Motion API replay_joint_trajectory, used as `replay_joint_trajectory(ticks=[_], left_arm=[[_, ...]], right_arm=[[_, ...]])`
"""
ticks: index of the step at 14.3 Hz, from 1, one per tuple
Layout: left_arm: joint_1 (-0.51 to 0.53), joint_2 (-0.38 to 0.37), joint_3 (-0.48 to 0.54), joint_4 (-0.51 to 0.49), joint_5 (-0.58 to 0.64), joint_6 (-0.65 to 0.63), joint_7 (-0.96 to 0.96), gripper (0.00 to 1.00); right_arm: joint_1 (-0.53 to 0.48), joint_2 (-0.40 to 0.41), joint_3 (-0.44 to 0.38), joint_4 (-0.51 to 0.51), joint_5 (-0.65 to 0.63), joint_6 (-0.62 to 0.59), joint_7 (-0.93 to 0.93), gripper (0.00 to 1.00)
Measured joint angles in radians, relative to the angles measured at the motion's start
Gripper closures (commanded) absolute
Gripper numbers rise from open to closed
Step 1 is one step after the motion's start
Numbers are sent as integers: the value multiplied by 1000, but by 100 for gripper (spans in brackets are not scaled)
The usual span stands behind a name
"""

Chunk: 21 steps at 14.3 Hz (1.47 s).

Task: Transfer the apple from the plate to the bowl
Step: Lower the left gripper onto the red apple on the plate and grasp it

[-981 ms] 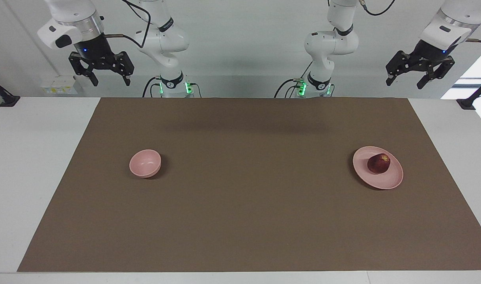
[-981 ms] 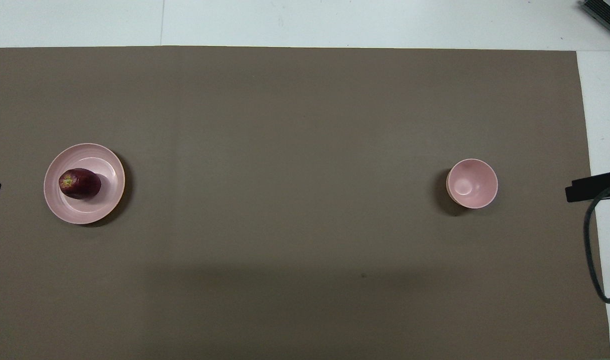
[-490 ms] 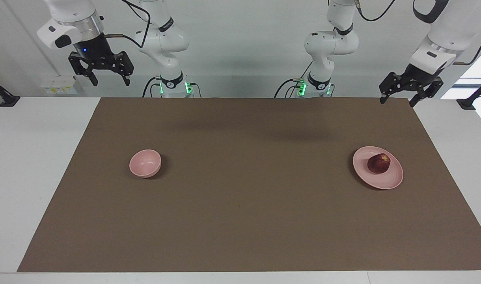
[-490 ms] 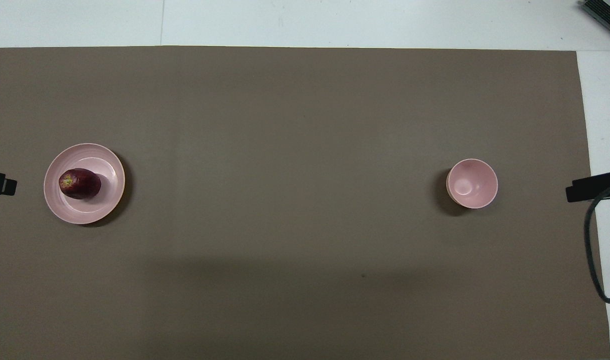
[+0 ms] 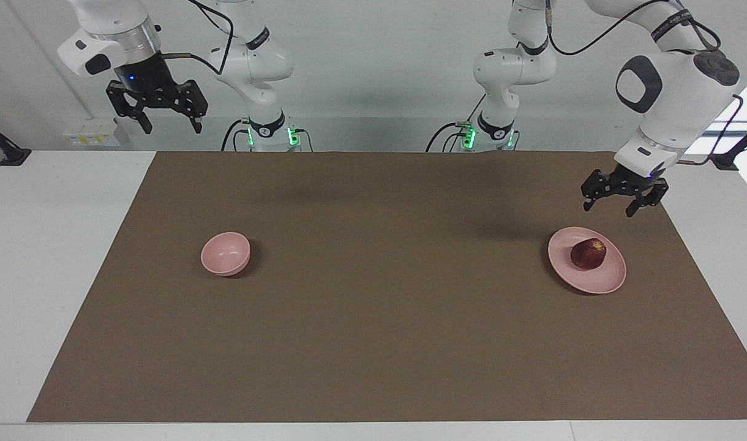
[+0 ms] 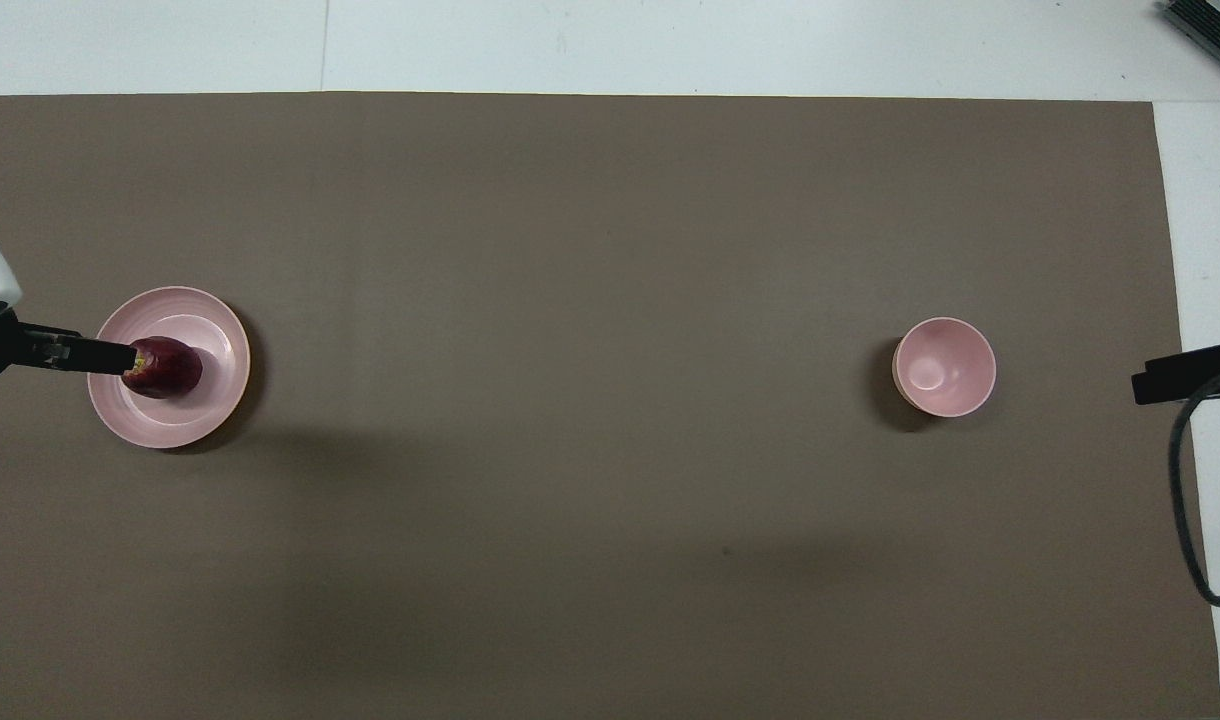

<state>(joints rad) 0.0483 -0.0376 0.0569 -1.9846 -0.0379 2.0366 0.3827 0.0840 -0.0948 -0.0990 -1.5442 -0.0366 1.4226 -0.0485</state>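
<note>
On the tabletop: a brown mat (image 5: 386, 306) carries the plate (image 5: 606, 278), which serves as the landmark for every place below.
Apple: the apple (image 5: 588, 253) lies on the plate, off centre toward the rim that faces the left arm's end of the tabletop; the overhead view shows it as a slightly long shape whose long axis runs along the length of the tabletop.
Bowl: the bowl (image 5: 225, 253) stands well apart from the plate, toward the right arm's end, and holds nothing.
Left gripper: the left gripper (image 5: 615, 204) hangs in the air over the plate, roughly over the apple and clearly above it.
Left jaws: spread apart, pointing down, with nothing between them and nothing touched.
Key relation: from the jaws, the apple lies roughly straight below, so the coming move likely calls for mainly a descent.
Nearer arm: the left arm, by a wide margin.
Right gripper: the right gripper (image 5: 155, 105) waits raised high by the right arm's base, far from the plate, jaws apart and empty.
Task state: judged barely begun, with the apple ungrasped.
</note>
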Motion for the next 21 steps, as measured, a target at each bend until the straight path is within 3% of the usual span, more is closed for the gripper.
replay_joint_trajectory(ticks=[8, 16, 17, 21], left_arm=[[26, 201, -1, -13, -17, 244, 101, 0], [50, 223, -2, -99, -26, 296, 110, 0], [50, 223, -3, -102, -26, 300, 110, 10], [50, 217, -2, -102, -27, 305, 110, 77]], right_arm=[[0, 0, 0, 0, 0, 0, 0, 0], [0, 0, 0, -1, 0, -1, 0, 0], [0, 0, 0, -1, 0, -1, 0, 0], [0, 0, 0, -2, 0, -1, 0, 0]])
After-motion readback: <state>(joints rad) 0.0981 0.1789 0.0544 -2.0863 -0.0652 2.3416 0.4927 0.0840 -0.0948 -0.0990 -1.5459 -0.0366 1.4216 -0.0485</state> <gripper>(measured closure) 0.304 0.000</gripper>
